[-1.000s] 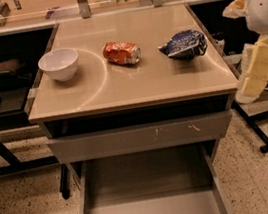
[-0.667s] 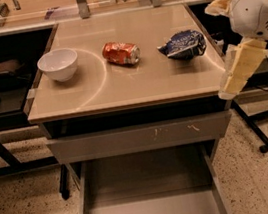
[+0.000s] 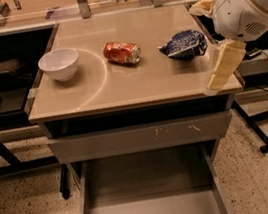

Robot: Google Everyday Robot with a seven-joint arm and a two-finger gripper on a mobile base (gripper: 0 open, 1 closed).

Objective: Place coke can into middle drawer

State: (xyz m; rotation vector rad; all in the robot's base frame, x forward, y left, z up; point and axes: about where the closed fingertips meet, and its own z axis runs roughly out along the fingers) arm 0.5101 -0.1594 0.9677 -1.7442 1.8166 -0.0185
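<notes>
The coke can is a small red can lying on its side on the tan tabletop, near the middle toward the back. The middle drawer is pulled out below the table, its flat grey floor bare. My gripper hangs from the white arm at the table's right front corner. It is well to the right of the can, in front of the chip bag, and holds nothing that I can see.
A white bowl stands left of the can. A blue and white chip bag lies right of it. A closed grey drawer front with scratch marks sits above the open drawer. Dark benches flank the table.
The arm and gripper have moved left from beside the table, so the gripper now overlaps the table's right front corner. The can, bowl, bag and drawer have not moved.
</notes>
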